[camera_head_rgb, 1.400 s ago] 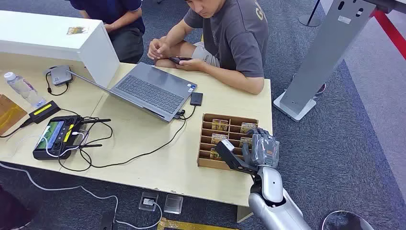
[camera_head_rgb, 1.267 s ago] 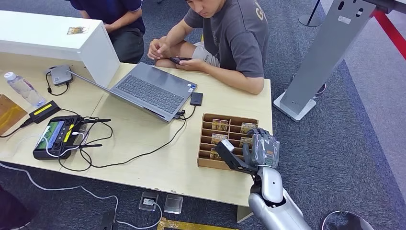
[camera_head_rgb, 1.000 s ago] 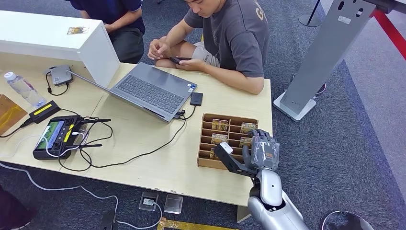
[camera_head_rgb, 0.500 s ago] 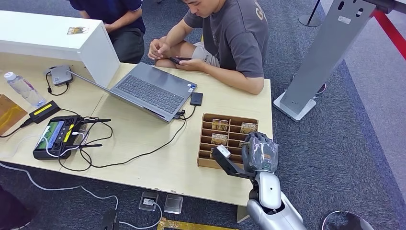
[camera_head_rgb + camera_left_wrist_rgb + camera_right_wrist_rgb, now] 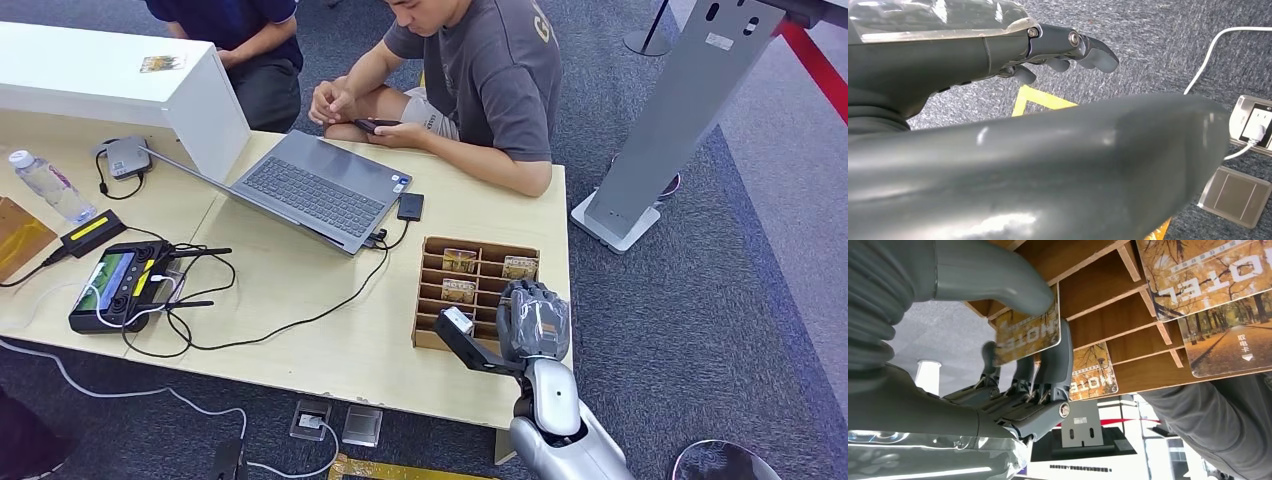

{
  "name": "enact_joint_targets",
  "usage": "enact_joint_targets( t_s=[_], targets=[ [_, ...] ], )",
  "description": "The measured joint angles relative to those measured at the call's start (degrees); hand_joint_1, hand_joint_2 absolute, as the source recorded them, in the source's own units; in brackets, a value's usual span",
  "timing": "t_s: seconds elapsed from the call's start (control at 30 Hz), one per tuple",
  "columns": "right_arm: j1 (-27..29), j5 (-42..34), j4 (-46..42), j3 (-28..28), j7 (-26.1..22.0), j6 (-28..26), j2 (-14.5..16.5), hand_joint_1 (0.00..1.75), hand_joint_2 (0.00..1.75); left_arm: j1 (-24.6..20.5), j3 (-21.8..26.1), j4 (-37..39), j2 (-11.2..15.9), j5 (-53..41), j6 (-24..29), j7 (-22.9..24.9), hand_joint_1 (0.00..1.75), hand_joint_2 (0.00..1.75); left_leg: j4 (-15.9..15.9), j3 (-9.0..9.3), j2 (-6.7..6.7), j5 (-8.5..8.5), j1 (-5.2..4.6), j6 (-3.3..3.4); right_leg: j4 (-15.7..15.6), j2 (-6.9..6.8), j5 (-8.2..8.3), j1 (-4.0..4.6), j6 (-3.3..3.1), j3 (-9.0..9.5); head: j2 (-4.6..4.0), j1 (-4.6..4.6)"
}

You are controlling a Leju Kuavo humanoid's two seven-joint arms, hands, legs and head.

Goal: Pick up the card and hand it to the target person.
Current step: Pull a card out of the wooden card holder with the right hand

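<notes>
Right wrist view: fingers [image 5: 1048,365] pinch a card [image 5: 1028,335] beside the wooden tray's [image 5: 1108,320] card-filled slots.

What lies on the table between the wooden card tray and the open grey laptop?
In the head view, a black cable crosses bare tabletop between the wooden card tray and grey laptop.

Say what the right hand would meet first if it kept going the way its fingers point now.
Probably the wooden card tray: the right hand pinches a card at its near edge, fingers aimed across its slots. Depth is unclear.
</notes>
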Motion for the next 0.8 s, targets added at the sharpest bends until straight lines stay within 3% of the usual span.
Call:
enact_joint_targets(
  t_s=[0.27, 0.8],
  targets=[
    [-0.7, -1.6, 1.2, 0.3, -0.4, -0.5, 0.4, 1.19, 1.75, 0.0, 0.0, 0.0, 0.0, 0.1, 0.0, -0.1, 0.00, 0.00, 0.0, 0.03, 0.00, 0.00, 0.00, 0.00, 0.0, 0.00, 0.00, 0.00, 0.00, 0.02, 0.00, -0.03],
    [-1.1, -5.0, 0.2, 0.8, -0.8, -1.8, -0.1, 1.37, 1.75, 0.0, 0.0, 0.0, 0.0, 0.3, -0.3, -0.7, 0.00, 0.00, 0.0, 0.04, 0.00, 0.00, 0.00, 0.00, 0.0, 0.00, 0.00, 0.00, 0.00, 0.02, 0.00, -0.02]
  ],
)
